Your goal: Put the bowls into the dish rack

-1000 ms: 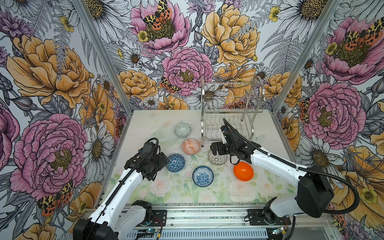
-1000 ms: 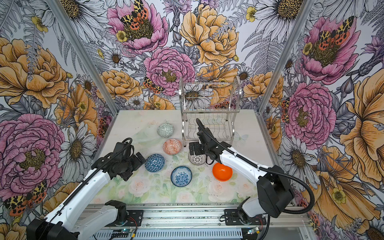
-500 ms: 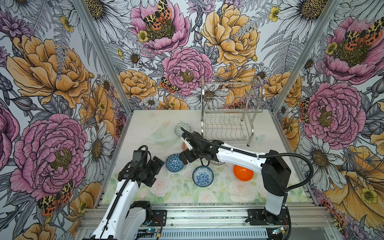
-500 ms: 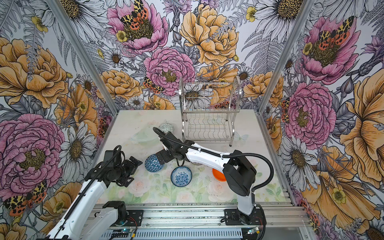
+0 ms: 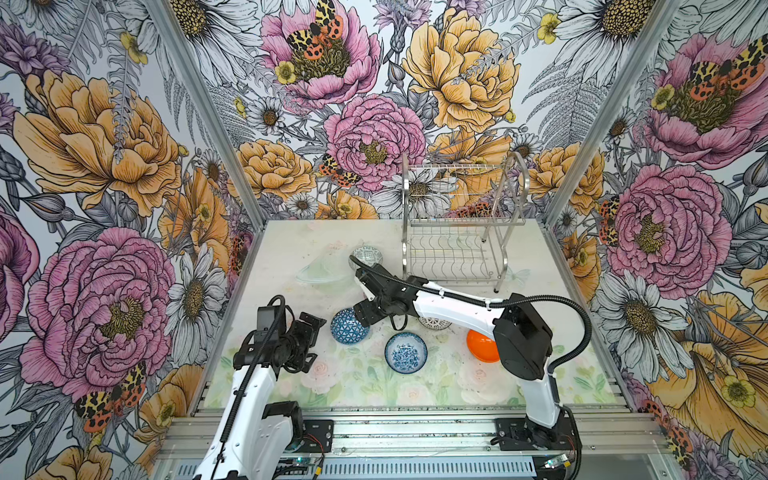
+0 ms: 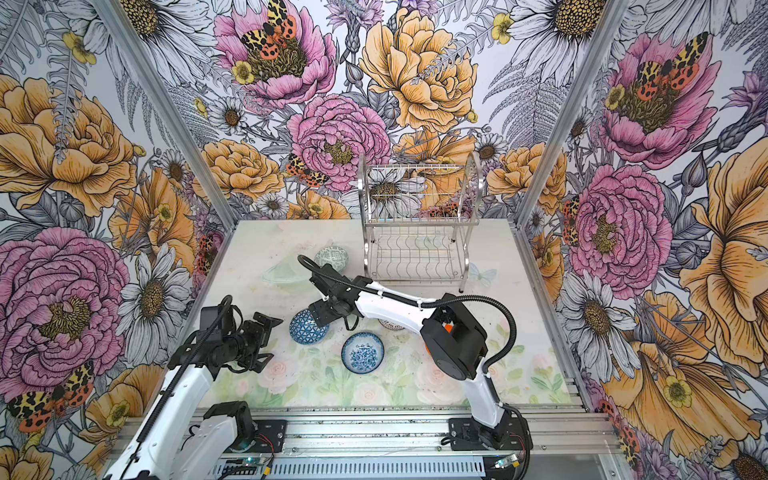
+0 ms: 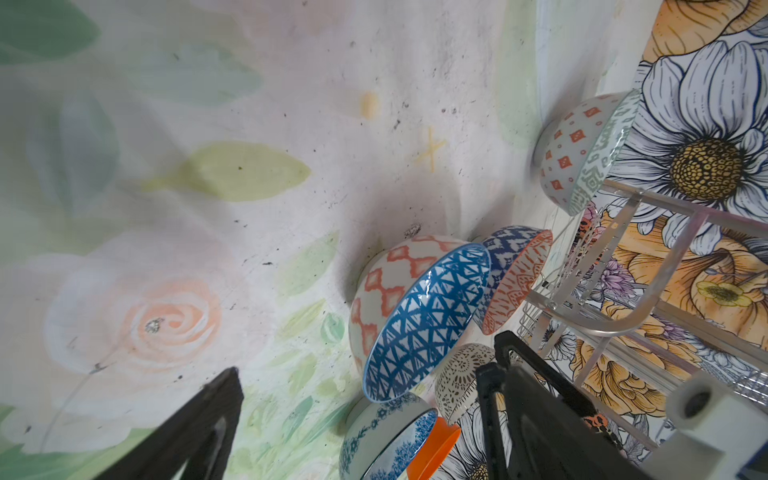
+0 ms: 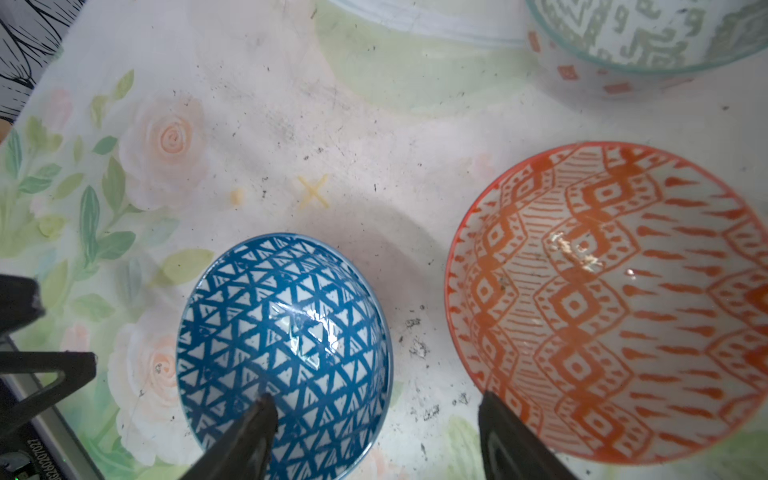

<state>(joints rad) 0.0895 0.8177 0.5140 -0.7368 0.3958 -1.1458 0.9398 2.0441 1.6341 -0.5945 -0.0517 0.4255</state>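
Right gripper [image 8: 376,401] low over two bowls, fingers apart, nothing clamped; left gripper [image 5: 311,340] spread wide, hanging over bare table [image 5: 291,249].

I see one right finger [image 8: 257,419] over the inside of the blue triangle bowl [image 5: 349,326] and the other at the rim of the orange-white bowl [image 8: 602,299] (contact: can't tell). Blue floral bowl [image 5: 406,352], plain orange bowl [image 5: 480,345] and lattice bowl [image 5: 434,323] sit on the table nearer me. The grey-green bowl [image 5: 365,254] is just left of the dish rack [image 5: 455,249], which stands back right.

Floral-print tabletop [image 5: 291,249], flowered wall panels [image 5: 104,145], aluminium rail [image 5: 415,428] along near edge
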